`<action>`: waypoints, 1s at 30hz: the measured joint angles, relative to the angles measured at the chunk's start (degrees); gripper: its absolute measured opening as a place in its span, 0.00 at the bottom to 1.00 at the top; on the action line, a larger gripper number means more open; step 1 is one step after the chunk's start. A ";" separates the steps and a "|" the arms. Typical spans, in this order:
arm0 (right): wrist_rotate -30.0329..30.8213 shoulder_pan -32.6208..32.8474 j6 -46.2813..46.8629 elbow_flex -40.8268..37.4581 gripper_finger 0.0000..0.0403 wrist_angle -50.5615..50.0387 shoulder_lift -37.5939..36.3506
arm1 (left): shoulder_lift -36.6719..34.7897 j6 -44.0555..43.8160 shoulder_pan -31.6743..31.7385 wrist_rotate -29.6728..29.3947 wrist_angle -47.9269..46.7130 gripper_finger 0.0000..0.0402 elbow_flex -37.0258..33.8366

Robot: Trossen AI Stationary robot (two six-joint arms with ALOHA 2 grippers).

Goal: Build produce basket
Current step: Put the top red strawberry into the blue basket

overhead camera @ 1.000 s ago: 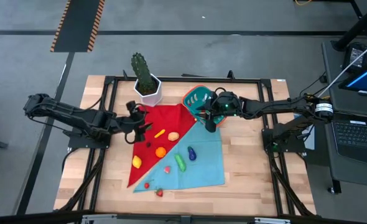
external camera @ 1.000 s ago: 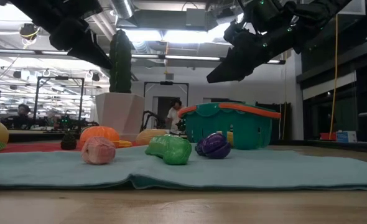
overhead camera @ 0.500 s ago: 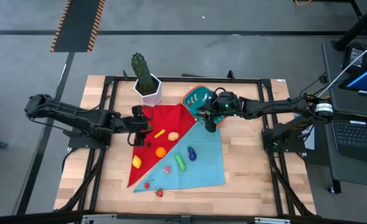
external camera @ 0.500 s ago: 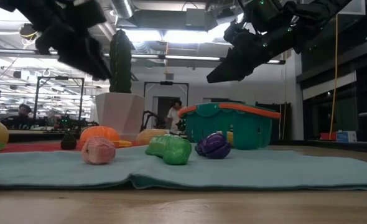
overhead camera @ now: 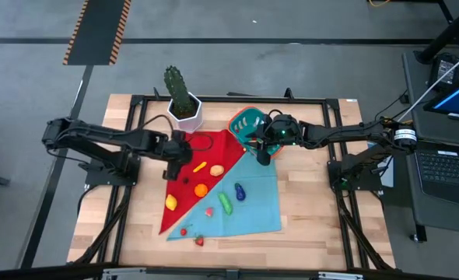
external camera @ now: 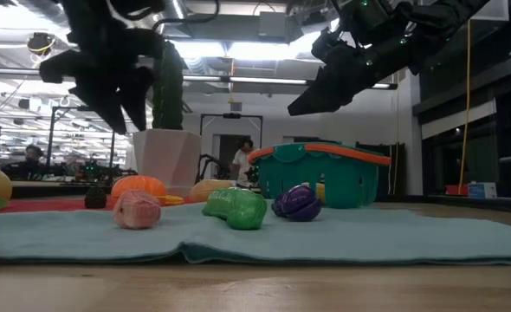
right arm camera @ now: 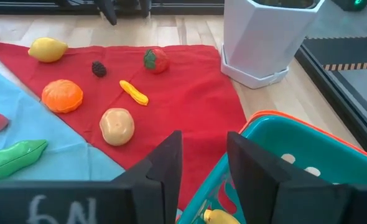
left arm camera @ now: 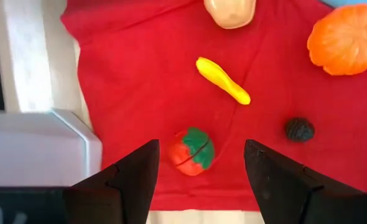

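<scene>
The left gripper [overhead camera: 176, 150] hangs over the red cloth [overhead camera: 206, 152] near its far left corner, fingers spread and empty. Its wrist camera looks straight down between them at a red strawberry with a green cap [left arm camera: 193, 151], with a small yellow banana [left arm camera: 222, 80], a dark berry [left arm camera: 300, 129], an orange [left arm camera: 349, 39] and a tan piece [left arm camera: 231, 10] beyond; from above, the arm hides the strawberry. The white hexagonal pot [overhead camera: 185, 112] with its cactus stands just behind the cloth.

On the blue cloth [overhead camera: 249, 206] the overhead view shows a green cucumber [overhead camera: 225, 204] and a purple eggplant [overhead camera: 240, 192], with a pink piece [external camera: 137, 210] beside them.

The teal basket [overhead camera: 247, 124] sits at the far edge where the cloths meet. The right gripper [overhead camera: 262, 149] hovers at its front side, fingers parted a little, holding nothing. Its wrist view looks inside the basket [right arm camera: 295, 155], where a yellow piece [right arm camera: 218, 216] lies at the bottom.
</scene>
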 joint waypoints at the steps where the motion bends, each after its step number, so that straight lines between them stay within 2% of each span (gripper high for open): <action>1: 0.00 -0.01 -0.02 0.00 0.32 -0.03 0.00 | 1.02 1.84 -0.01 0.01 -0.89 0.56 0.98; 8: 0.00 -0.02 -0.02 0.00 0.32 -0.46 0.00 | 8.13 10.21 -0.01 0.05 -4.53 0.56 4.32; 16: 0.00 -0.03 -0.04 0.00 0.32 -0.59 0.00 | 15.41 20.28 -0.36 -0.73 -8.17 0.57 4.95; 22: 0.00 -0.04 -0.04 0.00 0.32 -0.73 0.00 | 18.19 20.97 0.68 -1.81 -6.70 0.57 4.95; 30: 0.00 -0.04 -0.07 0.00 0.32 -1.17 0.00 | 18.18 22.24 3.49 -0.84 -5.19 0.51 4.95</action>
